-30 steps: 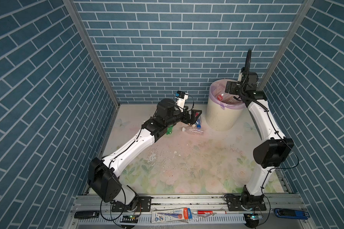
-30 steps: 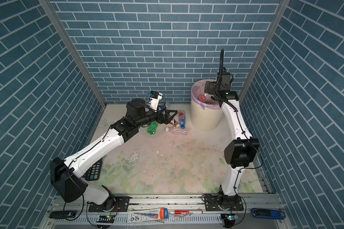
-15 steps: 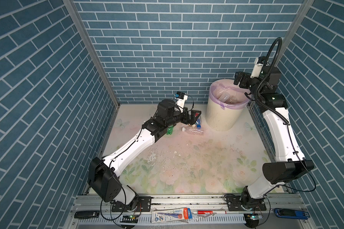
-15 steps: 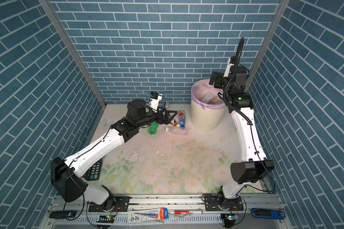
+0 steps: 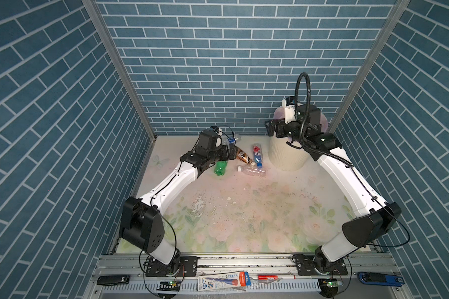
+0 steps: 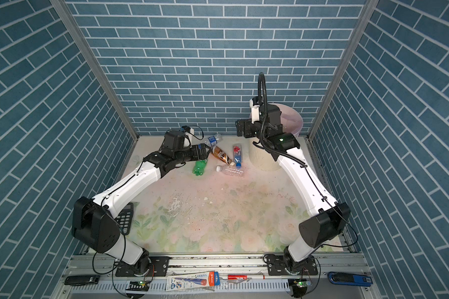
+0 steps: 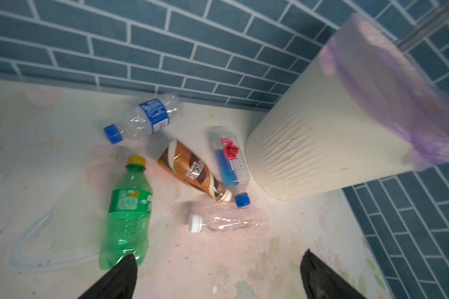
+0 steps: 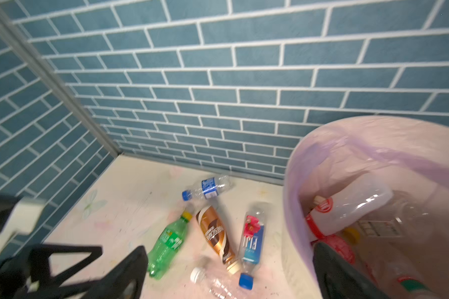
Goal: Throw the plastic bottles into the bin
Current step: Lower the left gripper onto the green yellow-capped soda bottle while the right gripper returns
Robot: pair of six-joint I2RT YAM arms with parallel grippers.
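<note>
Clear plastic mostly, one green and one brown: five plastic bottles point(image 6: 221, 155) lie on their sides in a tight cluster on the tabletop point(image 5: 244, 220) just beside the bin point(image 5: 287, 158), while binned bottles point(image 8: 347, 209) rest inside its lilac liner. The flower-label bottle point(image 7: 231, 163) lies closest to the bin wall, the brown bottle point(image 7: 192, 170) alongside it, caps nearly touching. The bare clear bottle point(image 7: 226, 222) lies crosswise just off those caps, and the green bottle point(image 7: 128, 207) and blue-label bottle point(image 7: 148, 117) sit farther from the bin. The left claw point(image 7: 218, 255) hovers well above the tabletop at the cluster's left side, jaws wide apart and empty, one finger over the green bottle's base, probably spread to take a bottle's girth. The right claw point(image 5: 269, 128), equally wide and holding nothing, hangs just outside the bin's rim on the cluster side. Packed neighbours may get nudged by any grasp, and both arms crowd the same patch beside the bin. A black calculator point(image 6: 125, 220) lies well apart from the bin.
</note>
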